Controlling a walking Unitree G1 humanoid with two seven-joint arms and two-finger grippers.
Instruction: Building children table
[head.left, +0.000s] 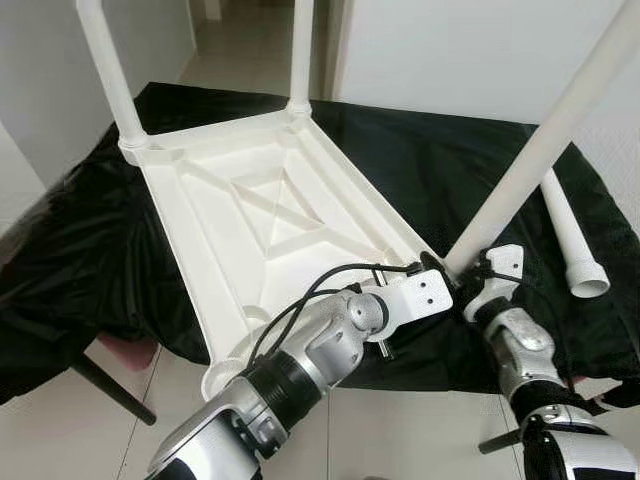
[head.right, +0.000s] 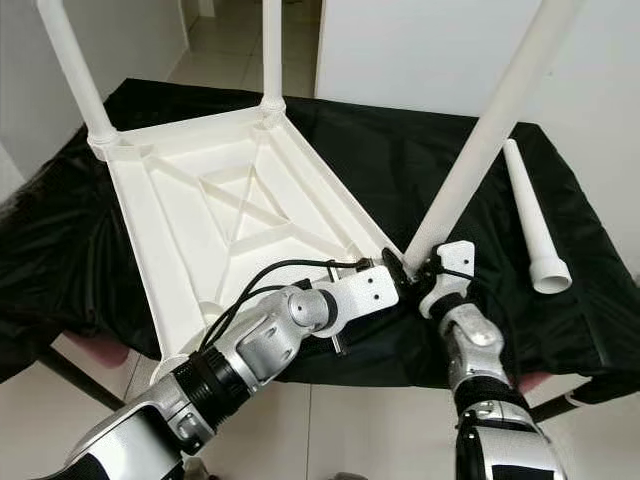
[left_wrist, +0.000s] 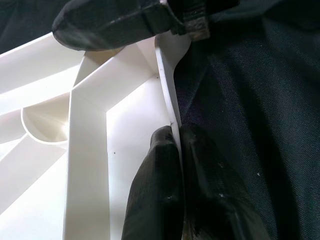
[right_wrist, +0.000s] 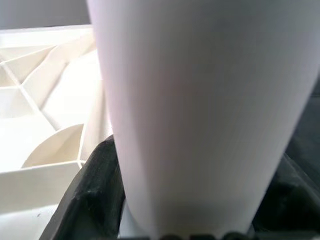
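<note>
1. Black fingers (left_wrist: 160, 190) of the left gripper (left_wrist: 176, 150) pinched on the thin near-right rim of the upturned white plastic tabletop (head.left: 250, 215), one finger inside the rim, one outside against the cloth.
2. Right gripper (head.left: 462, 272) clamped around the base of a long white leg (head.left: 540, 145), dark fingers (right_wrist: 92, 200) wrapping the smooth tapered tube at the tabletop's near-right corner; leg tilted, leaning up and to the right.
3. Tabletop lying underside up on crinkled, glossy black sheeting (head.left: 440, 170): moulded ribs forming a crossed diamond at the centre, raised rim all round, round sockets at the corners.
4. Two more legs, far-left leg (head.left: 108, 70) and far-right leg (head.left: 302, 55), standing upright in the far corner sockets.
5. Near-left socket (head.left: 225, 375) open, overhanging the sheeting's front edge above pale floor tiles (head.left: 400, 440).
6. Loose fourth leg (head.left: 572, 240), a flared white tube, lying on the sheeting to the right, well apart from the tabletop.
7. Bare sheeting between tabletop and loose leg; white walls close behind and to the right.
</note>
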